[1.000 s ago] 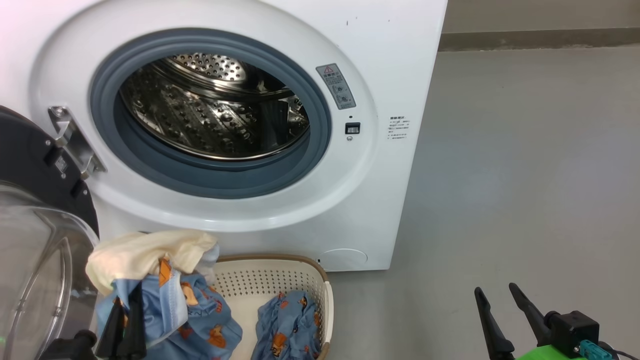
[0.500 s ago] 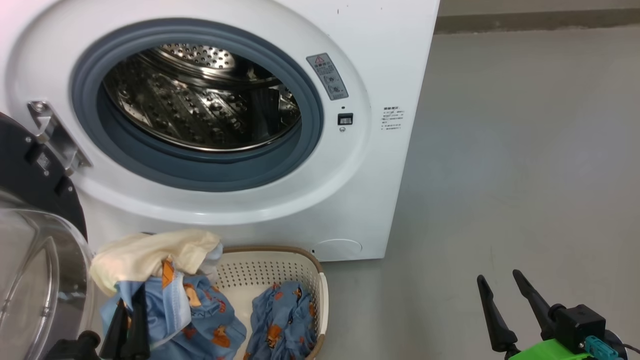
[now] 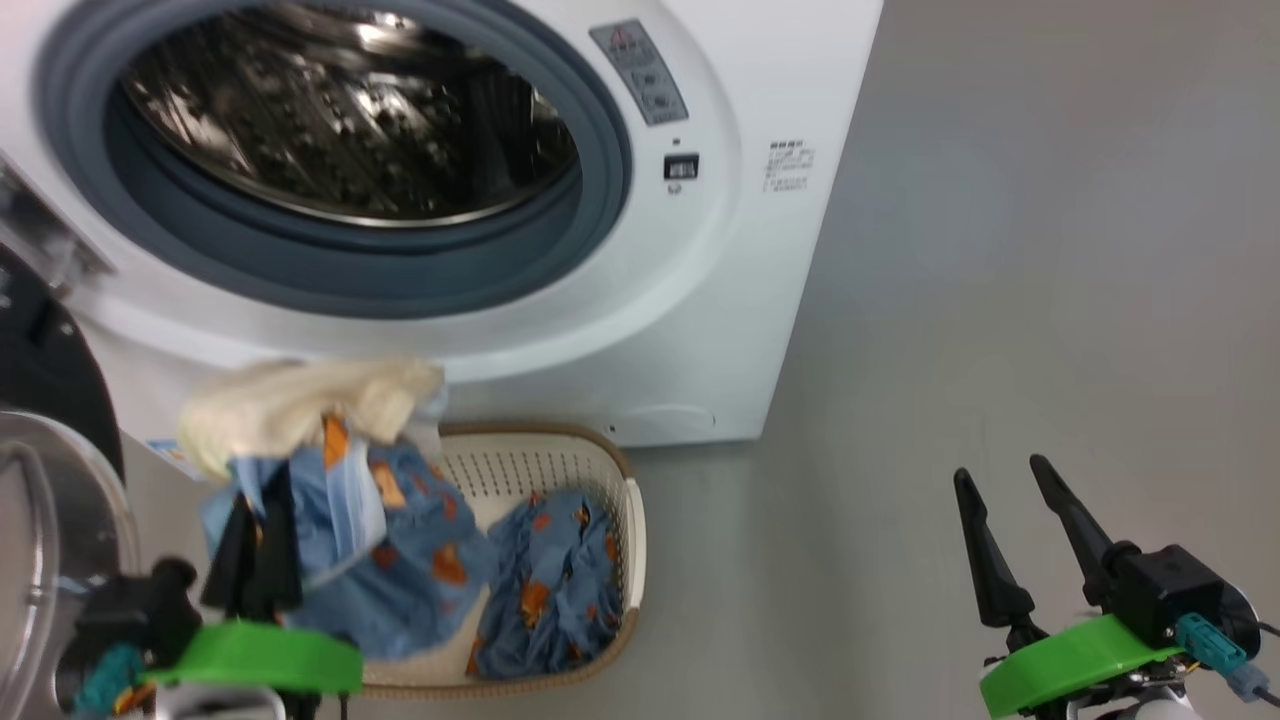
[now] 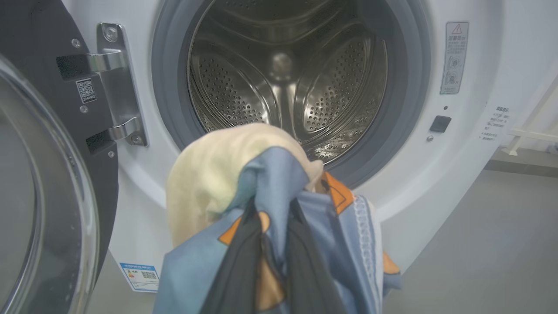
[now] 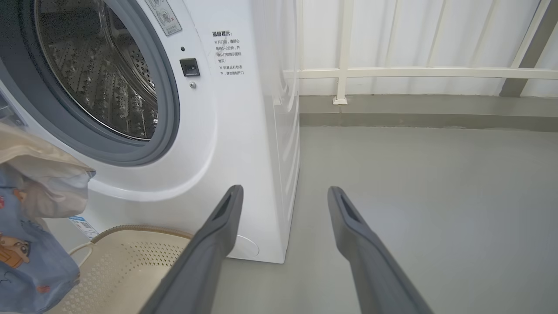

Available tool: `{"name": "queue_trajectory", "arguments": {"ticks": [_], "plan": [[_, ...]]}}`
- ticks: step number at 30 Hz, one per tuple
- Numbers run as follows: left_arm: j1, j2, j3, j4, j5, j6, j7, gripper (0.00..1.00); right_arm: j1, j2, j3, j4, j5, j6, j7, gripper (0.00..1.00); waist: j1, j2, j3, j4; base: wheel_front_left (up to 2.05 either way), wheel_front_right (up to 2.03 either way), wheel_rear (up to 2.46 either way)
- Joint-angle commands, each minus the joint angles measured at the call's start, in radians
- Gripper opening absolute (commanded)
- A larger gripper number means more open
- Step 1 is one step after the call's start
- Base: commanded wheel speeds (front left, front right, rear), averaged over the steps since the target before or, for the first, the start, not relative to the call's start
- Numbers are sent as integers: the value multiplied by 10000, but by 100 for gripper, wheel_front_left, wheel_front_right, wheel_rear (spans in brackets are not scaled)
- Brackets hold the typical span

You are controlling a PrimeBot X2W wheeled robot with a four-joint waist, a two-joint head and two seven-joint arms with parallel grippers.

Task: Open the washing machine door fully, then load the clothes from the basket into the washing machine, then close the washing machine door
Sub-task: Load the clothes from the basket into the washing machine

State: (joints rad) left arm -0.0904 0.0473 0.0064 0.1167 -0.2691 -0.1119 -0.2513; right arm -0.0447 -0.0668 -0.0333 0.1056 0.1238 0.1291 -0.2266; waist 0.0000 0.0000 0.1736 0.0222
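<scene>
I had the clothes [image 4: 270, 174] bunched in my left tool [image 3: 262, 487], which was clamped on them with its fingertips buried in cloth. Just below that tool, the basket [image 3: 632, 540] held one more blue piece [image 3: 550, 570]. Ahead of it the washing machine [image 4: 436, 174] stood open. The washing machine door [image 4: 48, 183], at its left, was cut off by the frame. My right tool [image 3: 1000, 470] had its jaws apart.

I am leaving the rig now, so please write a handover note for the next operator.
Left hand: shut on a light-blue printed garment with a cream part, hanging below the steel drum.
Right hand: open, empty, above grey floor.
Done: round black-rimmed glass door open, at left.
Cream perforated plastic basket, before the white washing machine, holds one blue printed piece.
Left: load both, close door.
</scene>
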Motion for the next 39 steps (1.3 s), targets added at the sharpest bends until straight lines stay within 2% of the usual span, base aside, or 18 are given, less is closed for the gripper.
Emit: {"name": "queue_trajectory", "arguments": {"ticks": [1, 7, 21, 28, 39], "plan": [[-621, 113, 349, -116, 34, -43, -105, 0, -338, -19, 267, -261, -61, 16, -127, 100, 0, 0, 764, -83, 0, 0, 0], [-2178, 404, 412, 361, 112, -117, -105, 0, -759, 18, 345, -196, -63, 16, -169, 100, 0, 0, 1713, -297, 0, 0, 0], [-6726, 1853, -58, 2814, -226, -181, 141, 0, -1607, 129, 677, 94, 119, 16, -318, 100, 0, 0, 3294, -1230, 0, 0, 0], [-8575, 2203, -114, 3959, -557, -184, 454, 0, -1792, 156, 866, 178, 250, 16, -345, 100, 0, 0, 4051, -1594, 0, 0, 0], [-11162, 2900, -864, 5526, -697, -187, 1156, 0, -2133, 164, 1414, -2, 931, 16, -351, 100, 0, 0, 5862, -2110, 0, 0, 0]]}}
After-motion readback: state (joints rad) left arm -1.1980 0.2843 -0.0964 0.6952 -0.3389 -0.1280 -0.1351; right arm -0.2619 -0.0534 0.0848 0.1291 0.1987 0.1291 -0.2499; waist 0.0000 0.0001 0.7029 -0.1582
